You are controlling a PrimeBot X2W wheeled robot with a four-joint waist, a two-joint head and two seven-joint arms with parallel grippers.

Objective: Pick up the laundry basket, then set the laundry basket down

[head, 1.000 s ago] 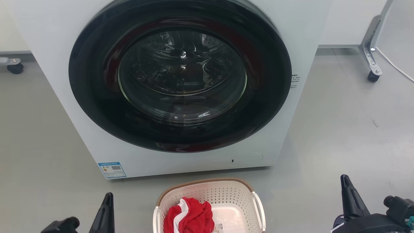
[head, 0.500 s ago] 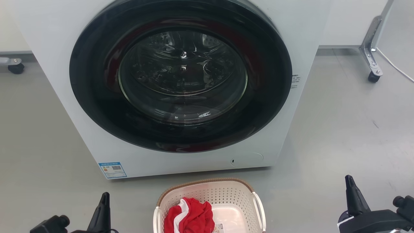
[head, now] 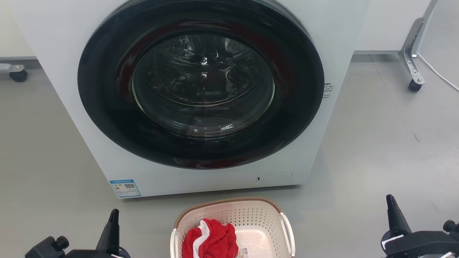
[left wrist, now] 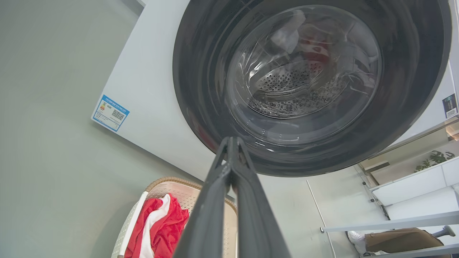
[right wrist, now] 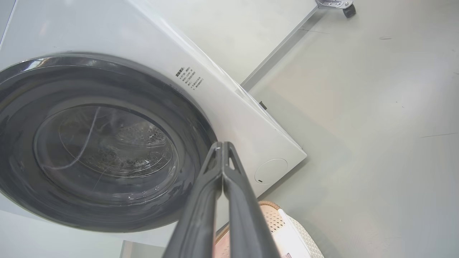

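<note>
Basket spot: laundry basket (head: 247, 215) stands on the floor (head: 376, 143) at 6 o'clock of the head view, just in front of the washer (head: 57, 71). There's a gap between them, and the basket's near end is cut off by the frame edge.
Basket load: red and white cloth (head: 209, 240) is bunched toward its 9 o'clock side. The rest of the bottom is bare.
Left tool: left tool (head: 114, 215) is at 7 o'clock, fingers clenched together on nothing, well apart from the basket.
Right tool: right tool (head: 390, 199) is at 5 o'clock, also clenched and empty, well apart from the basket.
Why so: the basket sits midway between the tools, with its white handles (head: 288, 229) at 3 and 9 o'clock, one facing each tool. Probably suits a two-arm grab. The door (head: 200, 89) is shut.
Stage: basket down, tools off it. That fits a basket waiting to be lifted or one already put back, can't say which.
Writing: blue sticker (head: 124, 187) at the washer's 7 o'clock corner has a QR code, text too small to read. The black print (head: 327, 89) at the door's 3 o'clock is unreadable, and so is the tag (head: 243, 252) on the basket bottom.
Brand: none I can read.
</note>
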